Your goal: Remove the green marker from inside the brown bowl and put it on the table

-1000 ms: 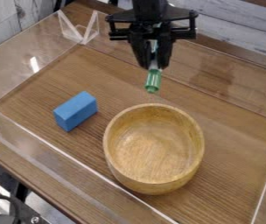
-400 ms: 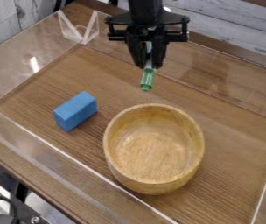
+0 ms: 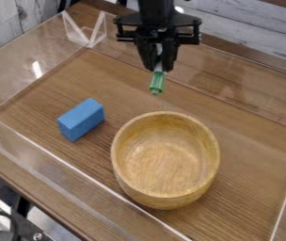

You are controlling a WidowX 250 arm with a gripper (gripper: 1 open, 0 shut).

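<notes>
The green marker (image 3: 158, 82) hangs nearly upright with its green cap pointing down, just above the table (image 3: 246, 104) behind the brown bowl. My gripper (image 3: 160, 64) is shut on the marker's upper end, which the black fingers hide. The brown bowl (image 3: 166, 157) sits at the front centre of the table and holds nothing. The marker is outside the bowl, a little beyond its far rim.
A blue block (image 3: 80, 118) lies on the table left of the bowl. Low clear acrylic walls (image 3: 52, 155) run round the tabletop, with a clear stand at the back left (image 3: 80, 33).
My gripper, still shut on the marker, has shifted slightly back and to the left, away from the bowl. Bowl and blue block have not moved.
</notes>
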